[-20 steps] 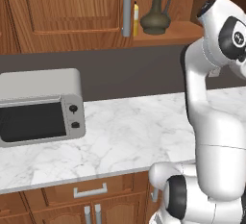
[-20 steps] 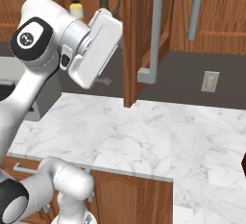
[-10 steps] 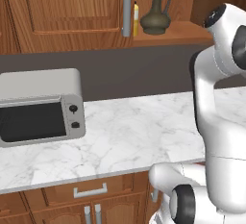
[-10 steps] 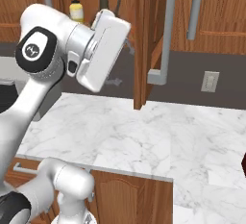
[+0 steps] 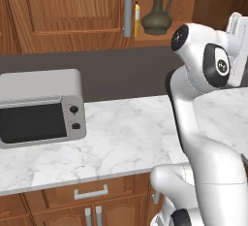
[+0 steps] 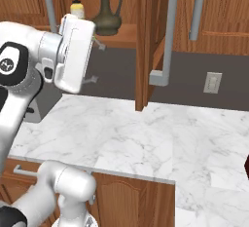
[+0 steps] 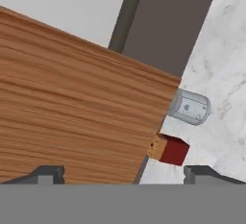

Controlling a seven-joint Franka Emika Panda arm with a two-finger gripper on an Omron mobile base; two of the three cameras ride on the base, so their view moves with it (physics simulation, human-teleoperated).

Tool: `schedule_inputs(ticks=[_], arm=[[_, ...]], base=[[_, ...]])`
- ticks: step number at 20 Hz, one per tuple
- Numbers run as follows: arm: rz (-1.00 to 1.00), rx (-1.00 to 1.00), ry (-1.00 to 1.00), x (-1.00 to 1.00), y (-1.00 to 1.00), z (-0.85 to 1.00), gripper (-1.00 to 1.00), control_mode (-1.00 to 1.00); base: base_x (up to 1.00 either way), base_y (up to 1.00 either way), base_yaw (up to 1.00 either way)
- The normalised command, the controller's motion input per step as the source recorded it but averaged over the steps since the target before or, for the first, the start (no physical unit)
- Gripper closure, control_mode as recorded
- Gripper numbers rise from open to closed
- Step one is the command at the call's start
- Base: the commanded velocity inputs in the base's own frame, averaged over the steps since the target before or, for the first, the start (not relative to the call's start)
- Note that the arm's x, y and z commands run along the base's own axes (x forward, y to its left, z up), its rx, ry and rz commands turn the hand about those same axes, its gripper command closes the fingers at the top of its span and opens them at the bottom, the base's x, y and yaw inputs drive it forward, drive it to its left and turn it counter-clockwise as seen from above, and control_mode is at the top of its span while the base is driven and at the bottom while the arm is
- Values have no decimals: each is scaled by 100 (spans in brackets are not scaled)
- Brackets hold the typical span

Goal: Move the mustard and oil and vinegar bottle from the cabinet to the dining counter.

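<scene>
gripper (image 7: 123, 172) open, cabinet door (image 7: 72, 112) ahead (close)

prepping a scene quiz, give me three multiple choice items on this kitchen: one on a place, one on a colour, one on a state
1. Where is the oil and vinegar bottle?
A. on the cabinet shelf
B. on the marble worktop
C. in the toaster oven

2. What colour is the mustard?
A. red
B. yellow
C. blue

3. How are the gripper fingers?
A. shut on the mustard
B. shut on nothing
C. spread apart, holding nothing

Answers: 1 A, it stands on the cabinet shelf beside the mustard; 2 B, yellow body; 3 C, the hand view shows the tips far apart.
</scene>
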Motion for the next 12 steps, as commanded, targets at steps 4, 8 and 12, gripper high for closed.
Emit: schedule_inputs(ticks=[4,8,12], arm=[[39,-2,26,0,67,13,-100,-100],[51,-1,29,-2,62,12,-100,-100],[56,-1,30,-2,57,10,-100,-100]], base=[[0,0,0],[0,0,0],[0,0,0]])
